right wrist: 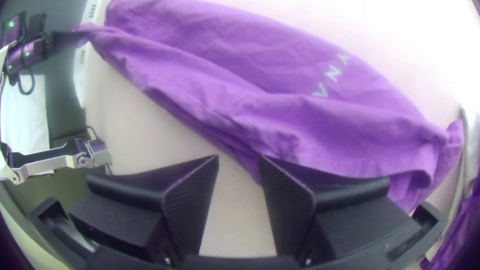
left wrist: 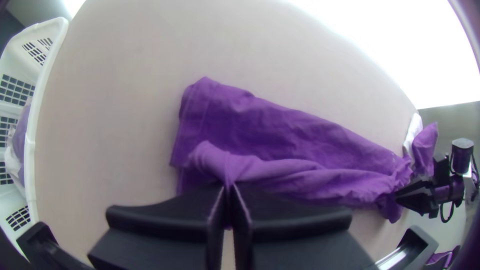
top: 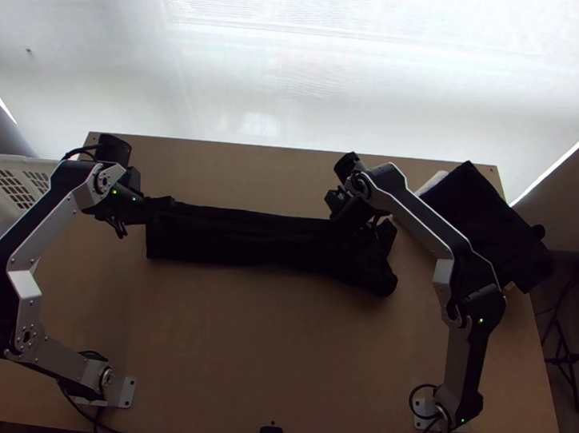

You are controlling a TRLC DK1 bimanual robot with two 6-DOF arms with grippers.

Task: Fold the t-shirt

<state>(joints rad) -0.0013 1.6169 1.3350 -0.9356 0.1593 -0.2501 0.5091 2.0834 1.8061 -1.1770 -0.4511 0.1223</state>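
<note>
Well, the wooden table [top: 278, 360] takes up most of the room, with a white slatted basket [top: 11, 187] against its left side, some cloth [left wrist: 21, 135] inside. Across the table's far half lies the t-shirt [top: 232, 236], folded into a long narrow strip, its left end fairly flat and squared off, its right end rumpled and bunched. Another folded cloth [top: 482, 216] sits at the far right corner, partly over the table's edge, with something white [top: 432, 182] showing beside it. The left hand [top: 147, 205] is closed on a pinch of the t-shirt near its left end, and a loose ridge runs from there along the strip. At the bunched end, the right hand [top: 360, 222] is partway open with nothing gripped, the fabric just beside one fingertip. Smallest is some pale lettering [right wrist: 333, 75] on the t-shirt.
</note>
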